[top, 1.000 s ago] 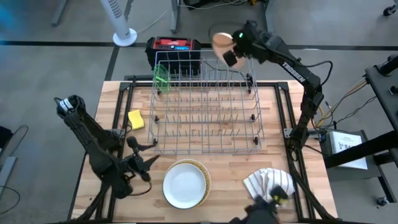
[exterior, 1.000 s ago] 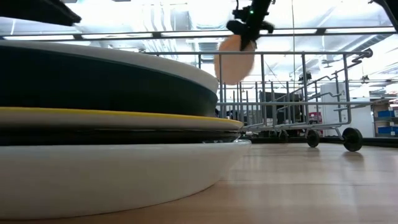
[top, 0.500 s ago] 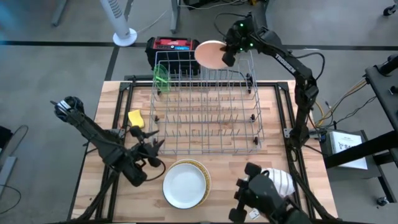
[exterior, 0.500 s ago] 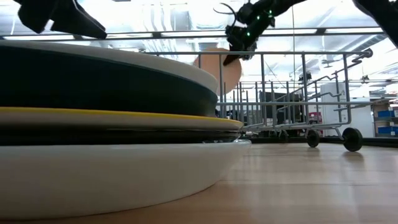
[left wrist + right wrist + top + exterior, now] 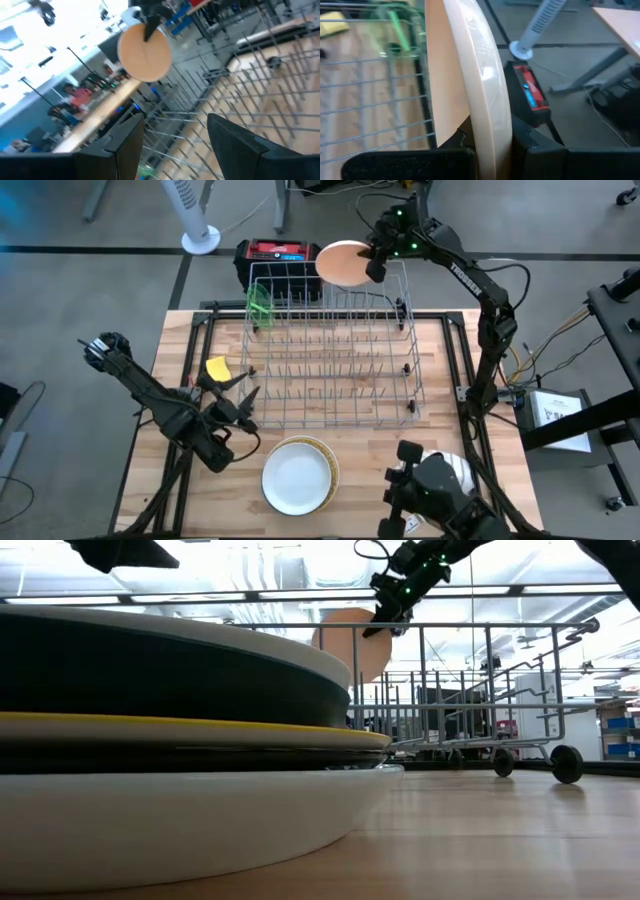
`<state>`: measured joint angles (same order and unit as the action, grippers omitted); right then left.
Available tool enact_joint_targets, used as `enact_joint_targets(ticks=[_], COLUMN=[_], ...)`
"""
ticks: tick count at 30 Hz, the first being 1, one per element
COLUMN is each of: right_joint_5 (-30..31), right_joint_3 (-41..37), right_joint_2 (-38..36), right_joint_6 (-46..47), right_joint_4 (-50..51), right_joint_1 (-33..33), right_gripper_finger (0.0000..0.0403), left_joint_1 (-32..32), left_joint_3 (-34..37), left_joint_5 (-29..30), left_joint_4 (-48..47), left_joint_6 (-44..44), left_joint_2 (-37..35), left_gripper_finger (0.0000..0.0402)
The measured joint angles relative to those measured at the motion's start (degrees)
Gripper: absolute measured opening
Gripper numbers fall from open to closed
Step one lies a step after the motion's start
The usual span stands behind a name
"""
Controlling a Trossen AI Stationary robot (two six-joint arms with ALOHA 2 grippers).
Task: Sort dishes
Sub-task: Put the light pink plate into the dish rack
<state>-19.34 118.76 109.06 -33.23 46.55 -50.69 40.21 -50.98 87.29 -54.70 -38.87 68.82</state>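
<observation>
A peach plate [image 5: 343, 262] hangs in the air over the far rail of the wire dish rack [image 5: 330, 355], with my right gripper [image 5: 378, 260] shut on it. It also shows in the low view as the peach plate [image 5: 352, 645] below the gripper [image 5: 390, 608]. A lime-green dish [image 5: 260, 305] stands in the rack's far left corner. A stack of plates, white on top [image 5: 297, 476], rests on the table in front of the rack. My left gripper [image 5: 238, 392] is open and holds nothing, off the rack's near left corner. My right gripper pinches the peach plate at its rim [image 5: 487, 117], with one finger on each face. The fingers come from the table's right, slanting down. The plate is lifted clear of the rack and stands nearly on edge, most of it below and to the left of the fingers.
A yellow sponge [image 5: 218, 369] lies left of the rack. A red and black box [image 5: 279, 256] and a fan base [image 5: 200, 240] stand beyond the table's far edge. A striped cloth [image 5: 455, 470] lies at the near right, partly behind an arm.
My right gripper has carried the peach plate toward the table's left along the rack's far rail and slightly down, rolling so that the plate shows more of its face from above. My left gripper, still open, has risen, turned and gone toward the far edge, nearer the rack.
</observation>
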Motion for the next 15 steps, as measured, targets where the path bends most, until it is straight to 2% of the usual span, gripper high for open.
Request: enact_joint_targets(ticks=[3, 15], right_joint_5=[-2.3, -1.9], right_joint_3=[0.0, -0.3], right_joint_2=[-0.2, -0.2], right_joint_6=[-1.1, 1.6], right_joint_4=[1.4, 1.2], right_joint_1=[0.1, -0.2], right_gripper_finger=[0.0035, 0.0035], left_joint_1=[-0.1, -7.1], left_joint_3=[0.0, 0.0], left_joint_5=[2.6, 2.8], left_joint_4=[-0.1, -1.8], left_joint_6=[1.6, 3.8], left_joint_2=[-0.2, -3.0], left_gripper_finger=[0.0208, 0.0208])
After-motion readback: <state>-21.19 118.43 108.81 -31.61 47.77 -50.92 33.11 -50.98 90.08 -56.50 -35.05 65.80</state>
